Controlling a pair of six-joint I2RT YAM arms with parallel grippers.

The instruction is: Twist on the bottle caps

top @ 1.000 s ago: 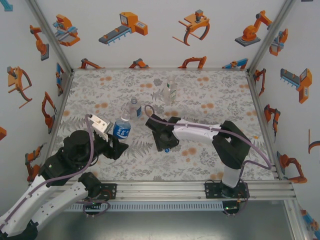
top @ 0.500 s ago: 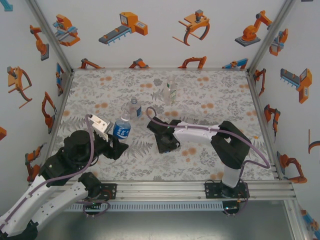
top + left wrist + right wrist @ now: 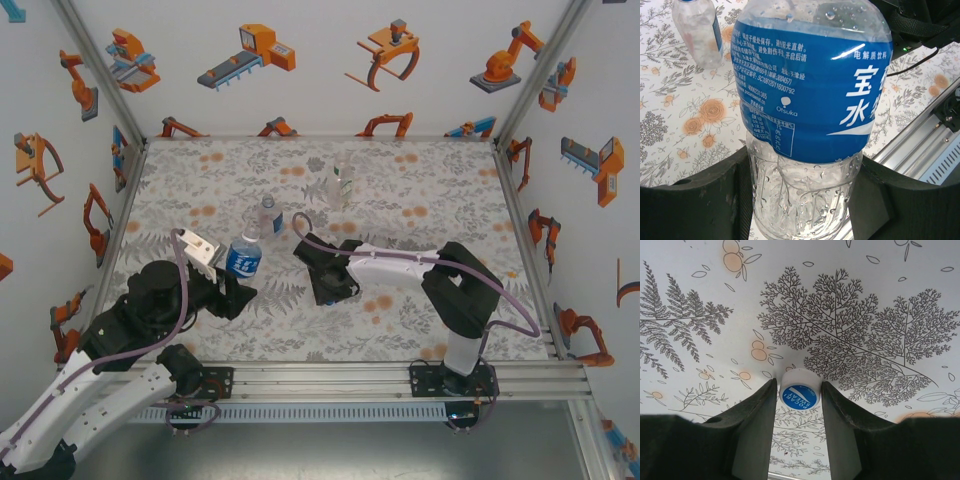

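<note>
Right gripper and left gripper at the cap pick-up. Over the last second the right jaws have been drawing together, and they are now closing in on both sides of the blue cap. The cap is still lying flat on the table, about midway between the left and right edges and nearer the front one. The left gripper is clamping the lower body of the squat bottle, holding it upright toward the left edge. The slim bottle and the green-labelled bottle are standing free toward the back edge. The grip is not yet closed, so gripping the cap, lifting it and carrying it to the held bottle's neck is likely coming next.
</note>
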